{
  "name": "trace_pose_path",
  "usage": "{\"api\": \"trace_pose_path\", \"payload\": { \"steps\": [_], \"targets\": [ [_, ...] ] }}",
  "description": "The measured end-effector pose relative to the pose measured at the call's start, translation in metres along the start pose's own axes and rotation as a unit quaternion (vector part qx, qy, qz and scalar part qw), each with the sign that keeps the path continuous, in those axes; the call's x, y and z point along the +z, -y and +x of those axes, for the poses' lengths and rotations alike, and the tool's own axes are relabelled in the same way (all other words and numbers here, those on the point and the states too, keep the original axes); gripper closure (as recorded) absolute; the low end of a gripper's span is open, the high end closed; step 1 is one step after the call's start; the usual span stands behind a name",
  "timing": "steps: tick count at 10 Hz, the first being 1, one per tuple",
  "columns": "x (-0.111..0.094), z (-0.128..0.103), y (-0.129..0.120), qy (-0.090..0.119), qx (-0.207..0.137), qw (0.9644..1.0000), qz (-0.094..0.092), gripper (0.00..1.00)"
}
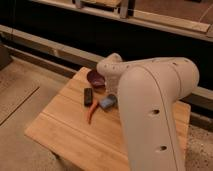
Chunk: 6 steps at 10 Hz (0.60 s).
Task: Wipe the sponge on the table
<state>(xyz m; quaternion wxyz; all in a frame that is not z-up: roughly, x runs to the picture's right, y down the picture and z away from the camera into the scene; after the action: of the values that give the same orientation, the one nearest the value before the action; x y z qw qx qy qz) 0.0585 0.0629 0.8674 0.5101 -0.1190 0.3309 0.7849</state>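
The sponge [107,102] is a small blue-grey block lying flat near the middle of the light wooden table [60,125]. My white arm reaches in from the right and bends down over it. The gripper [113,90] hangs at the end of the wrist, directly above the sponge's right end and a little way above it. The thick forearm hides most of the gripper. It does not touch the sponge.
A purple bowl [95,77] stands just behind the sponge. A narrow black block [88,96] lies to its left, with a thin orange stick [91,114] in front. The table's left and front edges drop to the speckled floor [20,100]. A dark low wall [60,30] runs behind.
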Motion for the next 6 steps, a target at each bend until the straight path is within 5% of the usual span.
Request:
{"api": "trace_pose_path", "payload": {
  "steps": [4, 6],
  "targets": [
    [0.016, 0.033, 0.011, -0.034, 0.007, 0.9994, -0.005, 1.00],
    [0.025, 0.043, 0.031, -0.043, 0.015, 0.9989, 0.007, 1.00]
  ]
}}
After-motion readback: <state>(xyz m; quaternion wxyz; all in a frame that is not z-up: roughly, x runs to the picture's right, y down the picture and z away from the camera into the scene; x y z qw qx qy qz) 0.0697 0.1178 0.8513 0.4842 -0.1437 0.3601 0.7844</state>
